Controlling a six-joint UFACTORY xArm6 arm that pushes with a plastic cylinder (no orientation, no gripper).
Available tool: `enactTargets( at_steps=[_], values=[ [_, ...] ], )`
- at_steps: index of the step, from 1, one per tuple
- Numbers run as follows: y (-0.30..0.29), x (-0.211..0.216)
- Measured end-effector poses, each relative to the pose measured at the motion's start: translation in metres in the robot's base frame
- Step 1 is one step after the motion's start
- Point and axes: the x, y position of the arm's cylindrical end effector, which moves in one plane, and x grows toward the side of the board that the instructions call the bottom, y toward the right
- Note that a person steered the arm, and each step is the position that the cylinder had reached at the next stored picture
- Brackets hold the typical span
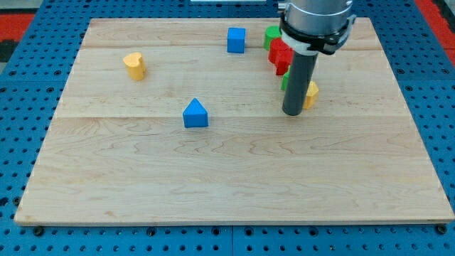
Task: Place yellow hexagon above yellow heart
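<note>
Pushing the yellow hexagon (311,93) leftward is the step we judge to be in hand, and doing it well depends on where our tip (292,112) meets it. We carry no claw, only a rod, so there is nothing to open or close. The tip stands at the hexagon's left edge, touching or nearly so; we cannot tell which, because the rod hides the left part of the block. That is the wrong side for a push to the view's left, so we would first circle to the hexagon's right, then drive it left in a straight line, keeping contact centred so it does not slip off sideways.

The yellow heart (134,65) sits well apart, near the view's upper left. The target spot lies between it and the board's top edge, which leaves little room, so we would approach slowly and stop short of the rim.

Close by the hexagon stand a red block (280,55), a green block (271,35) behind it, and a sliver of another green block (284,83) beside the rod. A blue cube (236,40) and a blue triangle (195,114) flank the likely path.

The wooden board (227,178) is smooth and level, resting on a blue mat (18,107).
</note>
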Motion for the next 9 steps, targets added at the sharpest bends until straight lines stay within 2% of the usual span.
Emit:
enactTargets(
  at_steps=[1,2,3,5,6,8,9],
  values=[
    [0.059,0.017],
    [0.100,-0.024],
    [0.064,-0.027],
    [-0.063,-0.010],
    [-0.088,-0.017],
    [-0.049,-0.028],
    [-0.054,-0.053]
  ],
)
